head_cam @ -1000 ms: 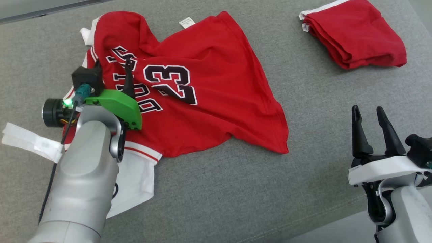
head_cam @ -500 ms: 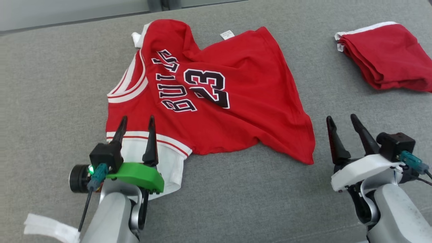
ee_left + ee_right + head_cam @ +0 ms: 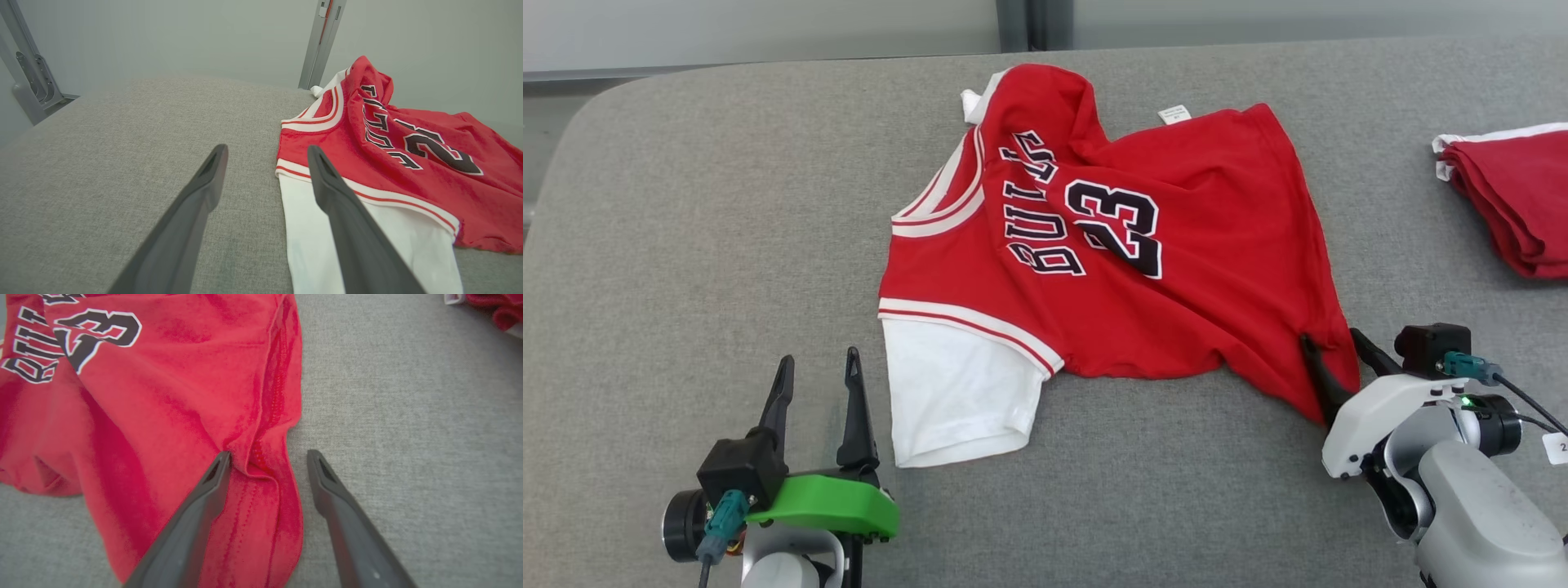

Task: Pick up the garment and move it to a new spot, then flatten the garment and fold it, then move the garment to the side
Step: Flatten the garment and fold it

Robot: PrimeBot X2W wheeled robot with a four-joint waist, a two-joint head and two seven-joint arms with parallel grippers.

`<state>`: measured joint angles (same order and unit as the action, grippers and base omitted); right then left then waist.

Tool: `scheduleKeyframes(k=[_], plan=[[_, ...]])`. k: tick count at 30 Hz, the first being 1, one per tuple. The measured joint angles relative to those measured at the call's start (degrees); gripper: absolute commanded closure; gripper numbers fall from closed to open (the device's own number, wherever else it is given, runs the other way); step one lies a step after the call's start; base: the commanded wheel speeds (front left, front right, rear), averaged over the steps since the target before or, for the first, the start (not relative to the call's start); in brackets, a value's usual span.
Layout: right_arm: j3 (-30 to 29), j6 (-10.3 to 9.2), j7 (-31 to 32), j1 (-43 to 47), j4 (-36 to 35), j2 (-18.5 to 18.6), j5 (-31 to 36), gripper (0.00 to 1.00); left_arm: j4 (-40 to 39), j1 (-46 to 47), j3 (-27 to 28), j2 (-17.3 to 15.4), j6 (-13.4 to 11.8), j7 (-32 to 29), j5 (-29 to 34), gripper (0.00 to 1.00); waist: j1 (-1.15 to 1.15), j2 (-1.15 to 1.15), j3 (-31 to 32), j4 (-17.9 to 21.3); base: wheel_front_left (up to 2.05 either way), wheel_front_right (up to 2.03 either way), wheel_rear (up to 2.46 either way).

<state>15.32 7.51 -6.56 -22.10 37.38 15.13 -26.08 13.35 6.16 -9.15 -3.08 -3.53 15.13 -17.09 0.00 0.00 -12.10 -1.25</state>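
Crumpled red basketball jersey (image 3: 1176,269) with white trim lies mid-way on the grey fabric counter (image 3: 686,245). The chest print reads "BULL" before a fold eats the rest, plus a big "23". The small white label (image 3: 1174,114) is too tiny to read. A second ago the left gripper (image 3: 818,357) was over the lettering, now it's off the cloth, fingers apart. The right gripper (image 3: 1331,336) has come in to the jersey's near-right corner, fingers apart astride the hem. A folded red garment (image 3: 1515,200) lies far right
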Motion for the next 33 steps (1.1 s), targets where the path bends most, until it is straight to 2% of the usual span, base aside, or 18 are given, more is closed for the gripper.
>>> scheduleKeyframes(k=[1, 2, 8, 17, 18, 19, 20, 28, 33], plan=[[0.24, -0.01, -0.01, -0.32, 0.69, 0.16, -0.83, 0.81, -0.22, -0.34, 0.26, 0.02, -0.01, -0.01, -0.01, 0.00, 0.00, 0.00, 0.23, -0.49, 0.00, 0.00, 0.00], [0.45, -0.01, -0.08, -0.65, 1.09, 0.34, -1.36, 1.00, -0.43, -0.57, 0.51, 0.03, -0.04, 0.00, 0.00, 0.00, 0.00, 0.00, 0.41, -0.83, 0.00, 0.00, 0.00], [-0.57, 0.00, -1.67, -3.49, 4.82, 3.12, -4.23, 1.00, -1.20, -1.75, 1.36, 0.10, -0.08, -0.01, 0.00, 0.00, 0.00, 0.00, 1.64, -2.31, 0.00, 0.00, 0.00], [-2.10, 0.00, -2.55, -9.89, 13.06, 6.06, -4.01, 1.00, -0.97, -2.10, 1.41, 0.13, 0.10, -0.01, 0.04, 0.00, 0.00, 0.00, 1.77, -2.68, 0.00, 0.00, 0.00], [-1.82, 0.00, -2.60, -10.49, 13.72, 6.17, -3.98, 0.72, -0.89, -2.11, 1.30, 0.13, 0.15, -0.01, 0.08, 0.00, 0.00, 0.00, 1.77, -2.68, 0.00, 0.00, 0.00], [-1.57, 0.00, -2.61, -10.94, 14.26, 6.17, -3.97, 0.56, -0.81, -2.11, 1.20, 0.14, 0.24, -0.01, 0.08, 0.00, 0.00, 0.00, 1.80, -2.67, 0.00, 0.00, 0.00], [-1.14, 0.00, -2.90, -11.36, 14.65, 6.19, -3.86, 0.00, -0.71, -2.13, 1.09, 0.14, 0.25, -0.01, 0.08, 0.00, 0.00, 0.00, 1.84, -2.65, 0.00, 0.00, 0.00], [-0.03, 0.00, -6.55, -13.77, 15.53, 7.40, -3.81, 0.00, -0.81, -2.67, 0.57, 0.18, 0.51, 0.00, 0.20, 0.00, 0.00, 0.00, 2.72, -1.96, 0.00, 0.00, 0.00], [0.21, 0.00, -8.17, -13.39, 10.95, 8.08, -2.87, 0.00, -2.15, -3.53, 0.47, 0.20, 0.54, 0.00, 0.23, 0.00, 0.00, 0.00, 4.00, -1.23, 0.00, 0.00, 0.00]])
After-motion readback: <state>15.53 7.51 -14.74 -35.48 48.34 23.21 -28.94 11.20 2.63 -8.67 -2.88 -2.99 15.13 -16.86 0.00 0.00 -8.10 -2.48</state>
